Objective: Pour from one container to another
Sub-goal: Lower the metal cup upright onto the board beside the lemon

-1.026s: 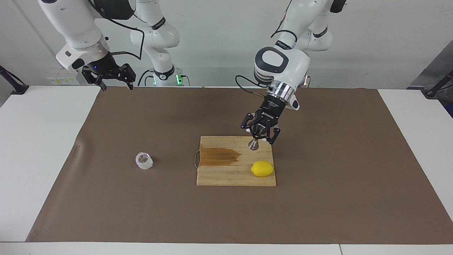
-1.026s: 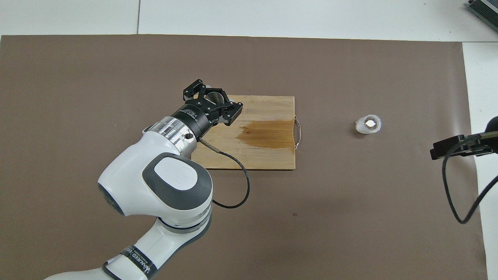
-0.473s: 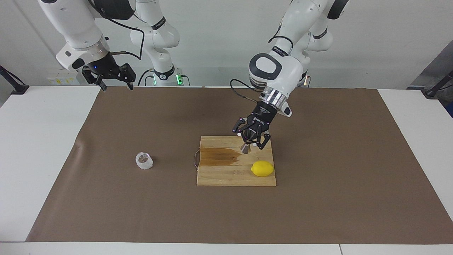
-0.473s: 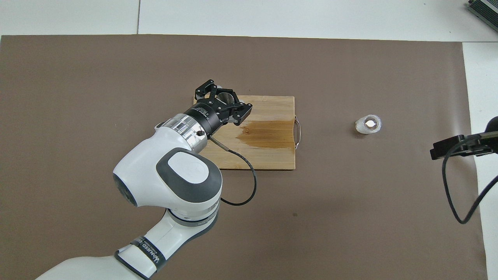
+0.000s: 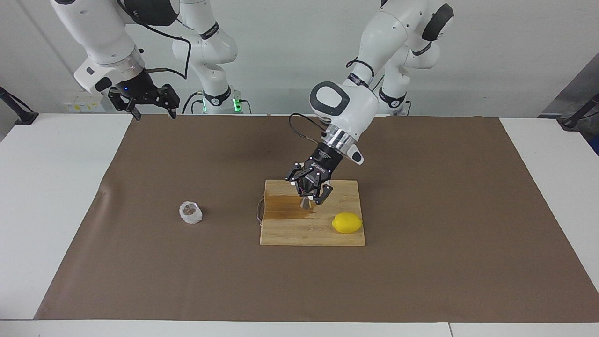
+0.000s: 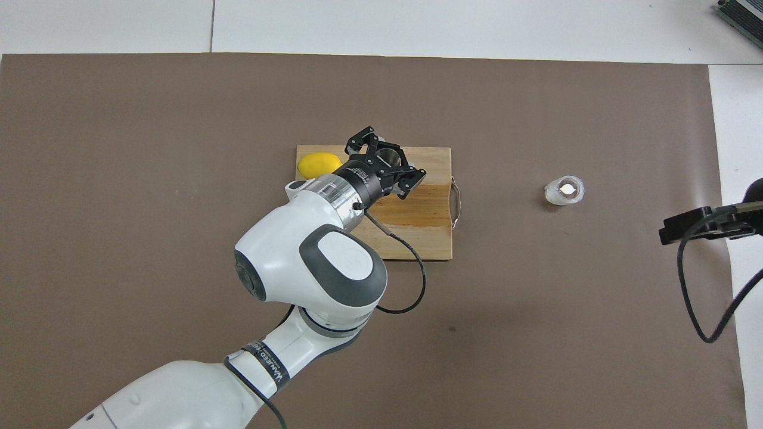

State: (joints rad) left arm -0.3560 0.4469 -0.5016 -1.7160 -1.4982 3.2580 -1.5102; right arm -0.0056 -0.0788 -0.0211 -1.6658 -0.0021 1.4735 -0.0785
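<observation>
Now holding the steel jigger (image 5: 306,200) in the closed left gripper (image 5: 309,193), upright, over the stained part of the cutting board (image 5: 281,234), probably to carry it toward the glass cup (image 5: 190,213). Glass cup standing alone on the brown mat (image 5: 421,262) of the surface, toward the right arm's end, well apart from the board; contents not possible to tell. Jigger mouth looking empty from above. Right gripper (image 5: 150,112) open, waiting high over the mat corner. Lemon (image 5: 347,223) resting on the board.
</observation>
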